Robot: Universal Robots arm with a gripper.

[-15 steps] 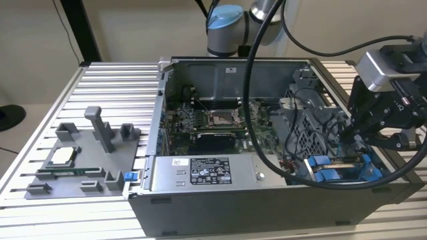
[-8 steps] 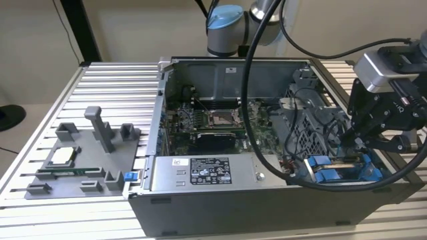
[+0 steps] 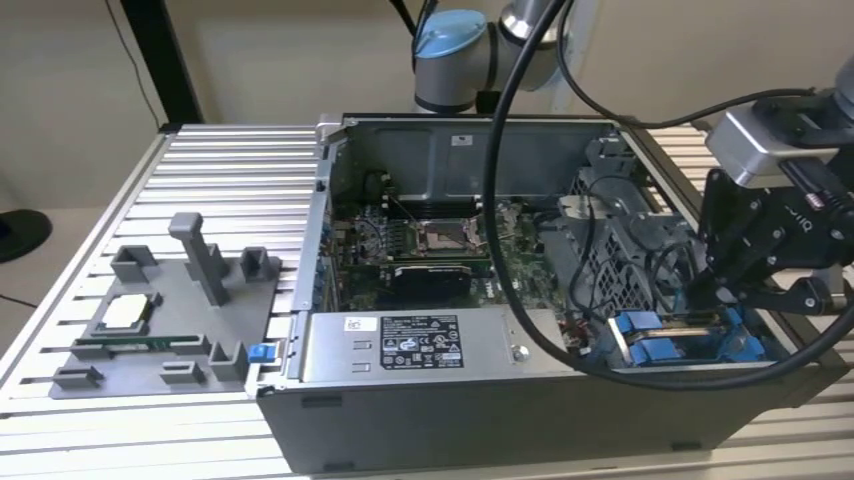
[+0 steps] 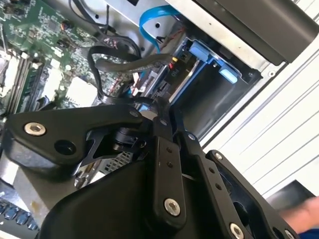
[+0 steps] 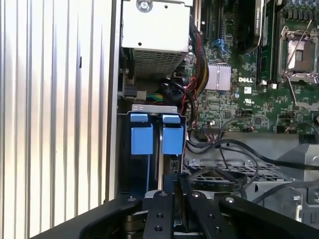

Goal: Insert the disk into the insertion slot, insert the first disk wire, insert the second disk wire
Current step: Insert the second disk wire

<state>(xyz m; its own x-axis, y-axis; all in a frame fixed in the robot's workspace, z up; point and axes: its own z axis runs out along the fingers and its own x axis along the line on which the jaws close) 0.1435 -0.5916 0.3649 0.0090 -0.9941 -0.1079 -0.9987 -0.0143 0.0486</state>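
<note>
Black two-finger gripper sits low over the grey metal insertion slot with blue plastic rails at the open computer case's corner, exterior view's right. Fingers look pinched nearly together in both wrist views; held item unclear. Silver-grey disk in blue carrier is seated in the slot.

The tool hangs over what seems the insertion slot.

A ribbed aluminium table carries an open computer case and a grey, seemingly plastic fixture.
</note>
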